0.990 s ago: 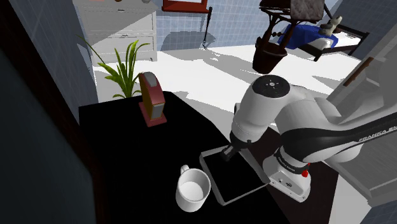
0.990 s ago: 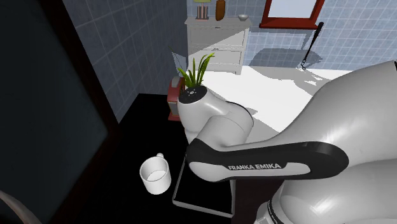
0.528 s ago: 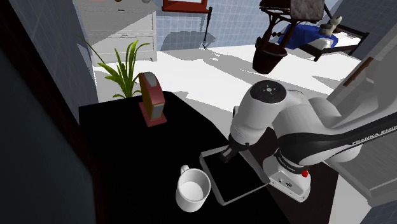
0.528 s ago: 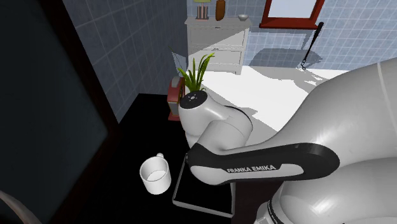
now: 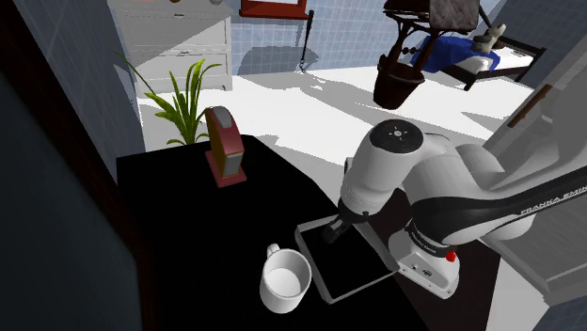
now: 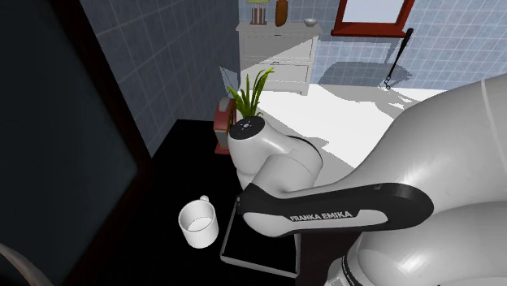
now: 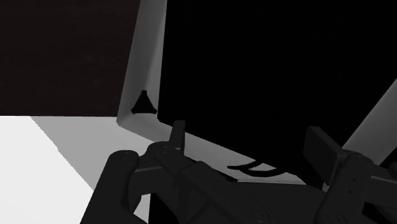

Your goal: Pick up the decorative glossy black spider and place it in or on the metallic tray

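The tray (image 5: 313,263) is a shallow rectangle with a pale grey rim and a dark floor, lying on the black table by the stand. My gripper (image 5: 334,230) hangs low over its far corner. In the wrist view the tray rim (image 7: 143,76) bends round that corner. My gripper (image 7: 229,149) is open, its fingers far apart. The glossy black spider (image 7: 191,175) bulks against one finger, with thin curved legs lying across the rim toward the other. A gap separates its body from that second finger. In the second exterior view the arm covers most of the tray (image 6: 226,244).
A white mug (image 5: 285,279) stands just beside the tray, also seen as the mug (image 6: 199,223). A red upright object (image 5: 224,146) and a green plant (image 5: 183,103) sit at the table's far edge. A dark wall runs along the shoulder view's left.
Between one second and half a second ago the arm's elbow shifted slightly toward the shoulder view's left. Since then nothing has visibly moved.
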Motion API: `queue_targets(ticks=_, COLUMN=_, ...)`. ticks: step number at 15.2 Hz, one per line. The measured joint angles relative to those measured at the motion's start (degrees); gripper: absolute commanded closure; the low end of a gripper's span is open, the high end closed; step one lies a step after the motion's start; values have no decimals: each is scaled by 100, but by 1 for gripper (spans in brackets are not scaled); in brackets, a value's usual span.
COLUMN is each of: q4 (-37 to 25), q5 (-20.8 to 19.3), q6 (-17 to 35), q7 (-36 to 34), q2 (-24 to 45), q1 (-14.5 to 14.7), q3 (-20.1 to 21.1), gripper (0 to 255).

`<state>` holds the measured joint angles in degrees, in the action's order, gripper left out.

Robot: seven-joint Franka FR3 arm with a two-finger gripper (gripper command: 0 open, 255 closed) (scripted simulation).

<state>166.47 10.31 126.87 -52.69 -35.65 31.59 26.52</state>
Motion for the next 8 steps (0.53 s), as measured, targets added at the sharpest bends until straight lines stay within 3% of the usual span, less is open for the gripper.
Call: queue_targets(ticks=8, q4=-497, q5=-54, q6=-939, q7=36, q2=-452, q1=55, q3=-167, gripper=0)
